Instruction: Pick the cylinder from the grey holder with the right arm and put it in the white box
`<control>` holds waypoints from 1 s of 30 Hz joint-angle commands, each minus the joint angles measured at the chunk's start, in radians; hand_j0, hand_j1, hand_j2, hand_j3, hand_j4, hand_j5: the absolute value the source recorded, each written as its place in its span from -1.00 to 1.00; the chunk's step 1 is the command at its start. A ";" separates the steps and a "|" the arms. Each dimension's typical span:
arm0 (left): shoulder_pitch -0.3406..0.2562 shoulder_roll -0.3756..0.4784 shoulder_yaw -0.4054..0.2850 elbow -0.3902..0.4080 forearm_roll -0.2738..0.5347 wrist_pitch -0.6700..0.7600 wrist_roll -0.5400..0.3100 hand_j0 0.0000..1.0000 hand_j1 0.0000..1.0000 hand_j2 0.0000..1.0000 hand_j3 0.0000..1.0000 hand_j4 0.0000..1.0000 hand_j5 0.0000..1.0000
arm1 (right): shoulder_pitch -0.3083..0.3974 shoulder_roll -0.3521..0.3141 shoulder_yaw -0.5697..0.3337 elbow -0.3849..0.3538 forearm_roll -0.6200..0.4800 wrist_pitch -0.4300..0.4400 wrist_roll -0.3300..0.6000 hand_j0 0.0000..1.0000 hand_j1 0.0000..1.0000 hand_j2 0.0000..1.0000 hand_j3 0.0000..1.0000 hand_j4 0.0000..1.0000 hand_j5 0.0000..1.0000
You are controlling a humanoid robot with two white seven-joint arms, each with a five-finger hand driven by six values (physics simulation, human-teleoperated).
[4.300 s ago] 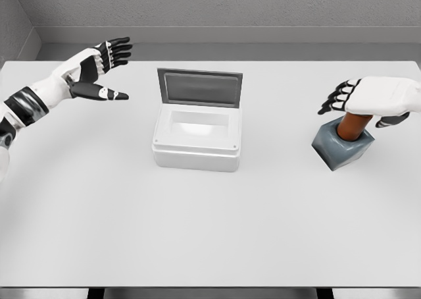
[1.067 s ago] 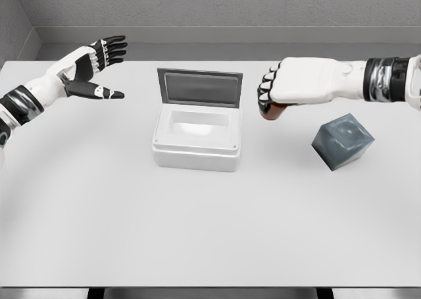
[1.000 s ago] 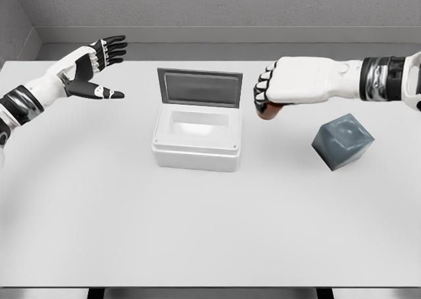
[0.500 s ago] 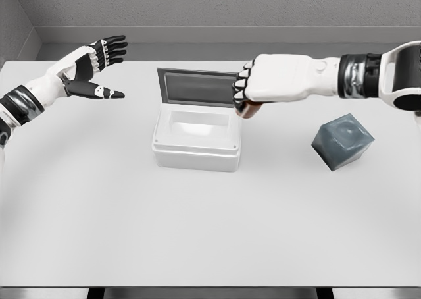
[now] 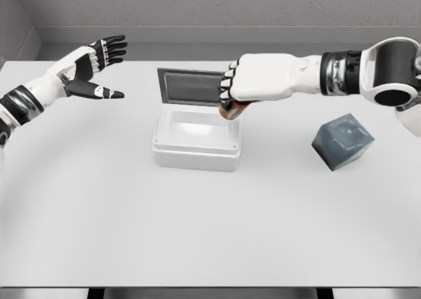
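My right hand [image 5: 238, 88] is shut on the brown cylinder [image 5: 232, 110], of which only the lower end shows under the fist. It hangs over the right rear corner of the white box [image 5: 196, 141], in front of the box's raised grey lid [image 5: 191, 87]. The grey holder [image 5: 342, 141] stands empty on the table to the right, turned with a corner toward the front. My left hand [image 5: 92, 68] is open and held up at the far left, away from the box.
The white table [image 5: 197, 233] carries the box in the middle and the holder on the right. A grey wall runs along the far edge behind the table.
The right hand lifted the cylinder out of the grey holder and carried it left, from beside the box to over its right rear corner. The left arm has barely moved.
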 commanded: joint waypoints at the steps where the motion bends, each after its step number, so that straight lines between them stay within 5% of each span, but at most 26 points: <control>1: 0.000 0.001 0.001 -0.001 0.006 -0.001 0.000 1.00 1.00 1.00 1.00 1.00 1.00 | -0.002 0.012 0.007 0.000 -0.003 0.003 0.000 -0.01 -0.01 -0.01 -0.01 -0.01 -0.01; 22: 0.000 0.001 0.001 -0.001 0.006 -0.001 0.000 1.00 1.00 1.00 1.00 1.00 1.00 | -0.014 0.082 0.035 0.115 0.037 0.003 0.000 0.02 0.02 0.02 0.02 0.02 0.02; 23: 0.000 0.001 0.001 -0.001 0.006 -0.001 0.000 1.00 1.00 1.00 1.00 1.00 1.00 | -0.014 0.082 0.035 0.114 0.039 0.003 0.000 0.30 0.30 0.30 0.30 0.30 0.30; 24: 0.000 0.001 0.001 -0.001 0.006 0.001 0.000 1.00 1.00 1.00 1.00 1.00 1.00 | -0.014 0.084 0.035 0.114 0.040 0.003 0.000 0.92 0.92 0.92 0.92 0.92 0.92; 30: -0.002 0.001 0.001 -0.001 0.006 0.001 0.000 1.00 1.00 1.00 1.00 1.00 1.00 | -0.014 0.088 0.032 0.109 0.040 0.003 0.000 1.00 1.00 1.00 1.00 1.00 1.00</control>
